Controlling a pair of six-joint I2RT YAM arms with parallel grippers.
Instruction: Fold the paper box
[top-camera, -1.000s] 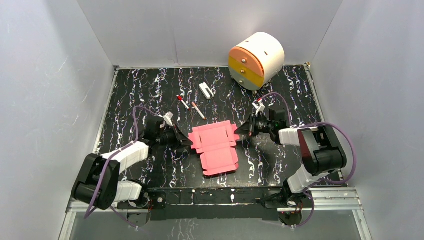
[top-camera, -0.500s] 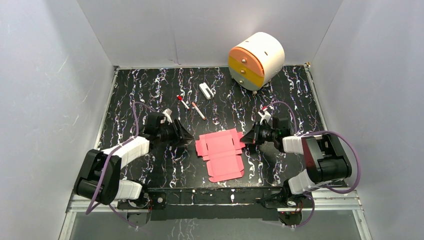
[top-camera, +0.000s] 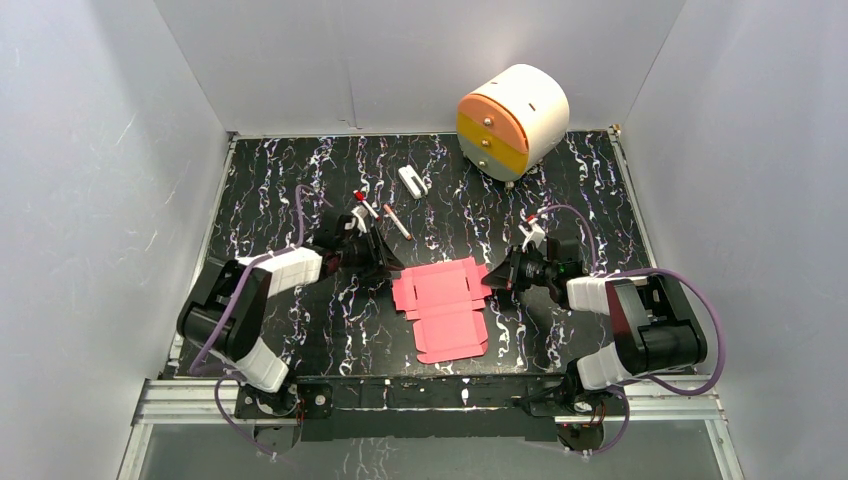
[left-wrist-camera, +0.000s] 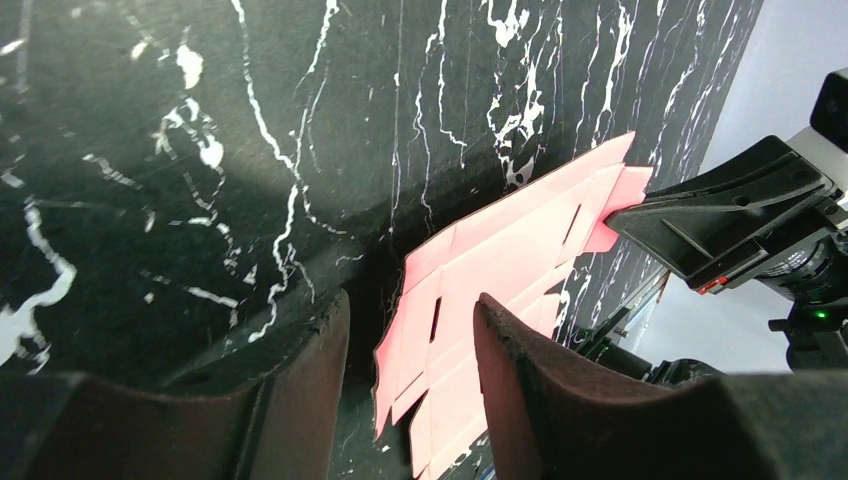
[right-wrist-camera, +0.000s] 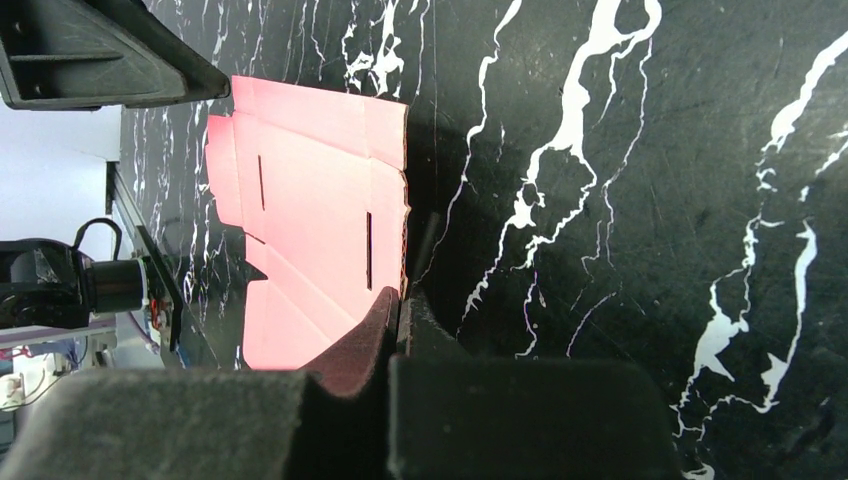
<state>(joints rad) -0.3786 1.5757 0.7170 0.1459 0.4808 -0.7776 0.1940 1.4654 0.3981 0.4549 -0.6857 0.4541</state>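
The paper box (top-camera: 440, 305) is a flat pink-red cut-out sheet with flaps and slots, lying on the black marbled table. My right gripper (top-camera: 491, 279) is shut on the sheet's right edge; in the right wrist view the gripper (right-wrist-camera: 403, 300) pinches the sheet (right-wrist-camera: 310, 200) at its thin edge. My left gripper (top-camera: 387, 264) stands open just off the sheet's far-left corner, not touching it. In the left wrist view the sheet (left-wrist-camera: 510, 250) shows beyond the gap between the left gripper's (left-wrist-camera: 410, 312) fingers, with nothing between them. The right gripper (left-wrist-camera: 720, 220) shows at the sheet's far side.
A round white drawer unit (top-camera: 512, 120) with orange and yellow fronts stands at the back right. A small white object (top-camera: 412, 181) and two thin sticks (top-camera: 397, 221) (top-camera: 366, 203) lie behind the sheet, close to the left gripper. Grey walls enclose the table.
My left gripper opened and let go of the sheet's left edge, then swung back toward the far side. The right gripper drew the sheet a little to the right.
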